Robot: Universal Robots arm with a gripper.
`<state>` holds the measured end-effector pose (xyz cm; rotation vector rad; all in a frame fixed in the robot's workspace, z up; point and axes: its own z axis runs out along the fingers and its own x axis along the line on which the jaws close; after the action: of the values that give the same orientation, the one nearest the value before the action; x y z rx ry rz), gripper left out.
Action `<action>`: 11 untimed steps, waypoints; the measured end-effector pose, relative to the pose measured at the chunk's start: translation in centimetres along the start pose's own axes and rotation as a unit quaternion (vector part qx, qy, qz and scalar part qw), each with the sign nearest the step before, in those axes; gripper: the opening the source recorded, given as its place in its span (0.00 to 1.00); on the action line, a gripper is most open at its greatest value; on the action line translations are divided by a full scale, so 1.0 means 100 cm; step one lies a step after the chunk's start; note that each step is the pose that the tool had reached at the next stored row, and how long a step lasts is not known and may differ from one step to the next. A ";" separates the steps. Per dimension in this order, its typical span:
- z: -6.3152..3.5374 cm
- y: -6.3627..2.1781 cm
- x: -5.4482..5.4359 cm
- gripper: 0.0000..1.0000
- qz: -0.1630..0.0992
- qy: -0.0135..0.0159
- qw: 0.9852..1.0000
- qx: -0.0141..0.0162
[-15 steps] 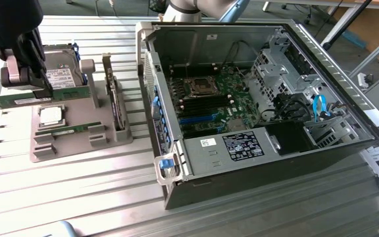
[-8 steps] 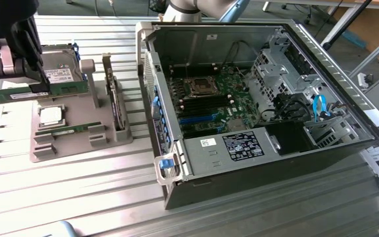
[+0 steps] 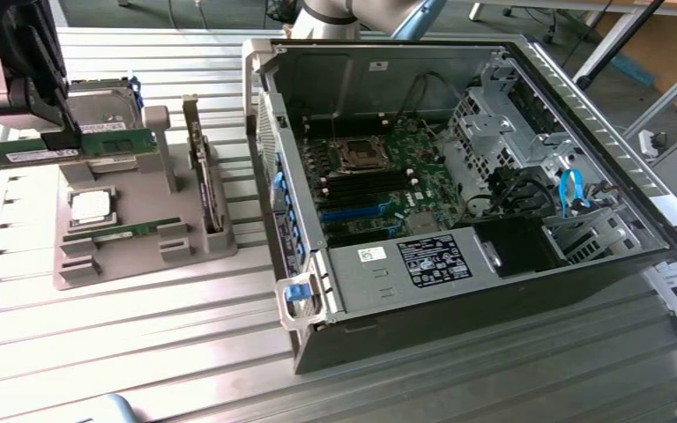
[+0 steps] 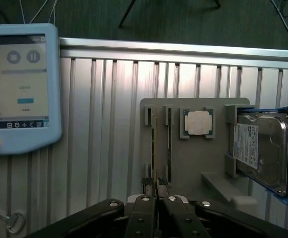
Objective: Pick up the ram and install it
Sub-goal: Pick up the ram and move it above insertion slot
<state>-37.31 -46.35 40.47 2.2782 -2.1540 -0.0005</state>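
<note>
Ram was pinched between claw fingers, held level, above gray holder directly below claw. Second green stick and silver processor lay on holder beneath claw. Open PC case sat well apart from claw on tabletop.

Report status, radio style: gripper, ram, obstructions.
Gripper shut on ram. Ram held over parts holder, outside open computer case. Upright expansion card stands between them.
</note>
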 end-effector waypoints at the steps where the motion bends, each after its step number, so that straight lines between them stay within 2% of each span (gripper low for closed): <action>1: -0.0026 0.0000 0.000 0.12 0.000 0.000 1.000 0.000; 6: -0.0105 0.0001 0.000 0.12 0.000 0.000 1.000 0.000; 11: -0.0109 0.0000 0.000 0.12 0.000 0.000 1.000 0.000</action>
<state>-37.31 -46.35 41.55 2.2783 -2.1540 -0.0005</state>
